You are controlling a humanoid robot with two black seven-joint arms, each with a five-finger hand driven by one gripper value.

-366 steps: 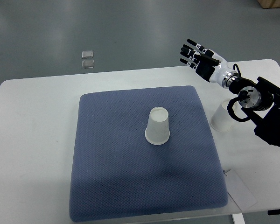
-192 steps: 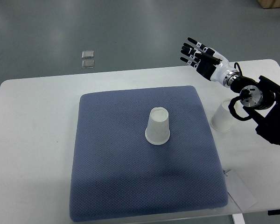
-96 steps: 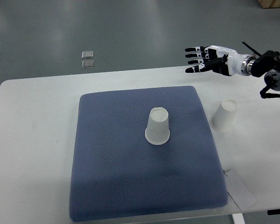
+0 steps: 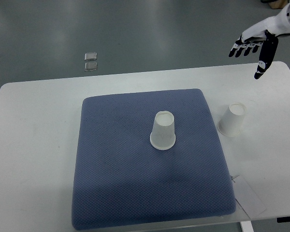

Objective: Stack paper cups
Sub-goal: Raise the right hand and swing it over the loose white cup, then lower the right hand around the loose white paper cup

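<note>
Well, the fingers (image 4: 245,47) are spread apart and point down, and they hold nothing. They belong to the right hand (image 4: 253,42), which hangs high in the far right corner, above the far edge of the white table (image 4: 34,145). It is well apart from both cups. The left hand is not in the picture.

I count two paper cups, and both stand upside down. One cup (image 4: 163,130) sits near the middle of the one blue mat (image 4: 116,183). The other cup (image 4: 231,120) stands on the bare table, just beside the right edge of the mat.

I think the stacking has not begun yet, since no cup is held. The next move looks like this: the hand must come down and nearer, close around the cup on the right, lift it, and set it over the cup on the mat.

Two small clear squares (image 4: 91,61) lie on the floor, far left.
</note>
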